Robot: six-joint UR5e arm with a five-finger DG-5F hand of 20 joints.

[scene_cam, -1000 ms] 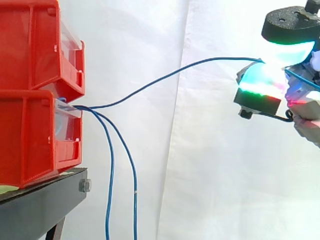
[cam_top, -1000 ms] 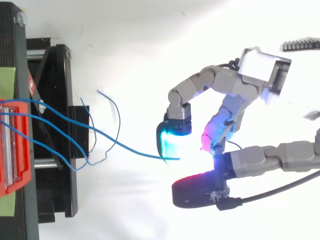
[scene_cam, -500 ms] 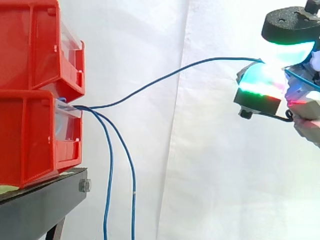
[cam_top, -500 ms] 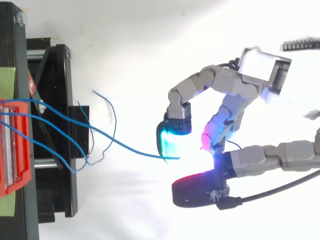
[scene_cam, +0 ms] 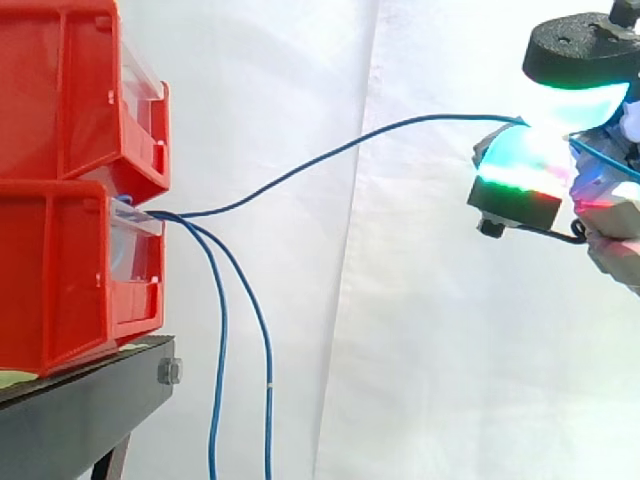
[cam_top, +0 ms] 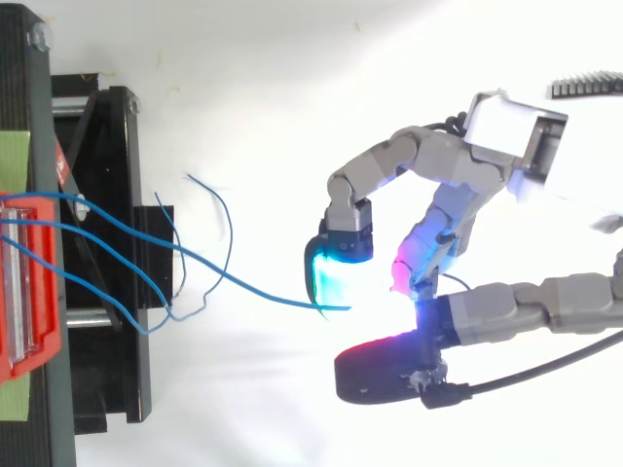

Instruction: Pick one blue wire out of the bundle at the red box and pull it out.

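Robot hand (scene_cam: 520, 175) was closed in a pinch on one blue wire (scene_cam: 350, 145), which was caught between its glowing pads. The wire ran in a slack arc from the front lip of the lower red box (scene_cam: 60, 270) up to the hand, well clear of the box.

Progress, as judged: one wire had been singled out and gripped. Its far end sat at the box, so it was not yet pulled free, and a longer draw away from the box remained.

The side view gave the heights. The held wire rose to the hand, while the two other wires (scene_cam: 218, 380) drooped past the black stand (scene_cam: 80, 420).

The top view gave the layout. All three strands fanned out from the box (cam_top: 44, 282), the loose ends curled over the stand, and a short tip of the held wire (cam_top: 273, 299) poked past the cyan pad
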